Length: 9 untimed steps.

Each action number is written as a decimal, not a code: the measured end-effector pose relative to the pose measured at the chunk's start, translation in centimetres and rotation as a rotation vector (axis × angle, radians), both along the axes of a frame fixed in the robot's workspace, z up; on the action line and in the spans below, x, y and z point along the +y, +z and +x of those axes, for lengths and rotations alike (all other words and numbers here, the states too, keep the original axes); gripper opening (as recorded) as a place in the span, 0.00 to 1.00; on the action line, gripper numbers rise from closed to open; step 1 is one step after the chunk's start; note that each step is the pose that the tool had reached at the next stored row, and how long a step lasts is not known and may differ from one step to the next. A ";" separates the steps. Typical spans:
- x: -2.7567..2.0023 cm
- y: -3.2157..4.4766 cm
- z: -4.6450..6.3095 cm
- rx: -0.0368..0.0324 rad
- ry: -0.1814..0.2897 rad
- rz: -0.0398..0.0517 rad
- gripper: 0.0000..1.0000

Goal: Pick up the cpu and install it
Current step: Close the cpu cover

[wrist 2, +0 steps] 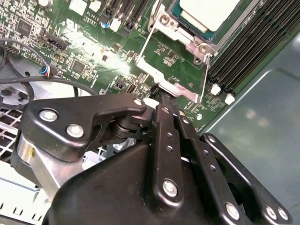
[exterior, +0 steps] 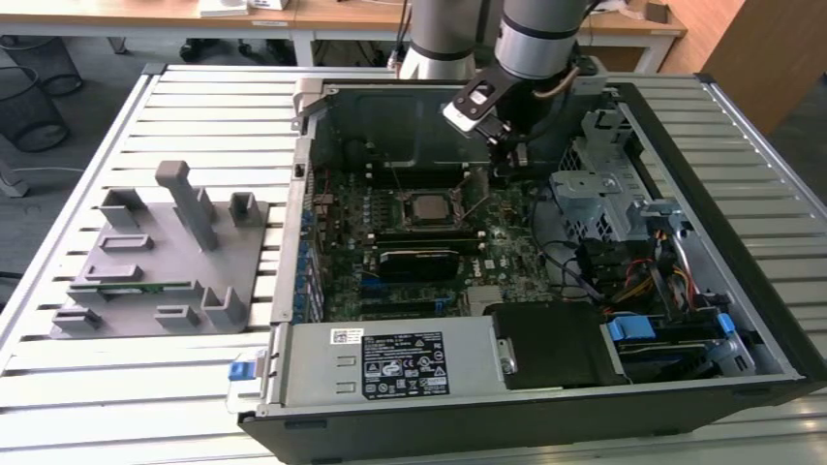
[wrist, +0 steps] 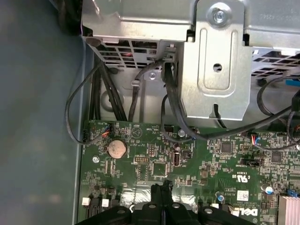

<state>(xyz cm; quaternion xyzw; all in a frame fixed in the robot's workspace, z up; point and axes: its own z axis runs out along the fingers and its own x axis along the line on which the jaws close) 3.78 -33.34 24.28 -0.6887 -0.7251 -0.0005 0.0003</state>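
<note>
**CPU lay flat in the socket, gripper closed beside it**

The cpu sat flat in the motherboard socket with its silvery metal top facing up. Being square, it had no long axis; its edges ran in line with the socket frame and parallel to the black memory slots. A hinged metal plate stood swung away from the chip, with green board showing through its window.

The gripper hung just beside the socket, toward the exterior view's right, its tip at the plate's far edge. Whether it touched the plate could not be told. Its fingers were pressed together with only a thin seam between them, and nothing showed in their grasp.

The motherboard lay inside an open computer case on a slatted bench. A grey fixture tray stood at the exterior view's left.
</note>
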 end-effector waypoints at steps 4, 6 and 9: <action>0.00 0.00 -0.6 0.0000 0.000 0.0000 0.11; 0.00 0.00 -0.8 0.0000 0.000 0.0000 0.11; 0.00 0.00 -1.2 0.0000 0.000 0.0000 0.11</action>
